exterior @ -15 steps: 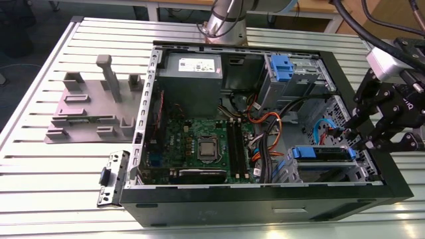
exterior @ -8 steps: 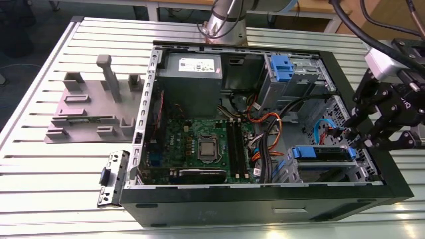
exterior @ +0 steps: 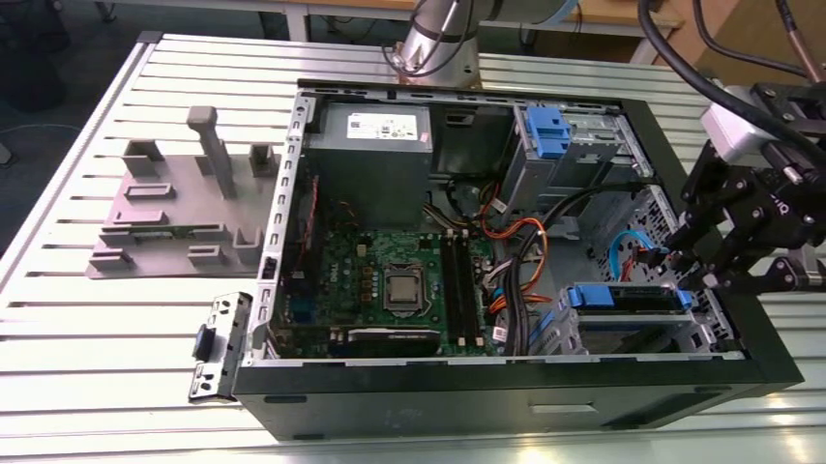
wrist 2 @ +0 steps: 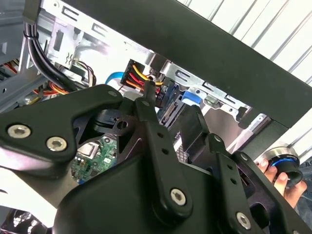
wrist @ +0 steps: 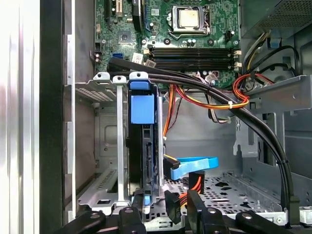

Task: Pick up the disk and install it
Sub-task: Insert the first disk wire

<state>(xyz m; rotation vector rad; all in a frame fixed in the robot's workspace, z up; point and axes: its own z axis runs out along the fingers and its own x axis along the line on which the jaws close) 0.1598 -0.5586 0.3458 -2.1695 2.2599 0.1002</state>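
**Disk seated in the lower bay, gripper hanging beside the case**

Closest to me, the open computer case (exterior: 516, 382) lies on its side on the slatted metal table (exterior: 103, 329), its black front edge towards the exterior view. A grey metal bracket (exterior: 217, 346) is attached to the edge of the case, on the exterior view's left.

The disk (exterior: 625, 299) sits in the drive cage (exterior: 568, 333) at the case's near corner, on the exterior view's right; its blue bracket shows along the top edge. In the first wrist view the disk (wrist: 142, 146) stands edge-on between the cage rails, blue tab up, its label hidden. A pale blue data cable (wrist: 195, 165) lies just beside it; whether it is plugged in I cannot tell.

The gripper (exterior: 722, 266) hangs at the case's rim beside that cage, holding nothing that I can see. Whether its fingers are parted or closed I cannot tell.

Further in lie the motherboard (exterior: 387, 280) and the grey power supply (exterior: 374, 145), whose white sticker is too small to read. A second blue bracket (exterior: 548, 130) sits in the far bay. To the left of the case in the exterior view, the grey plastic stand (exterior: 181, 208) rests on the table.
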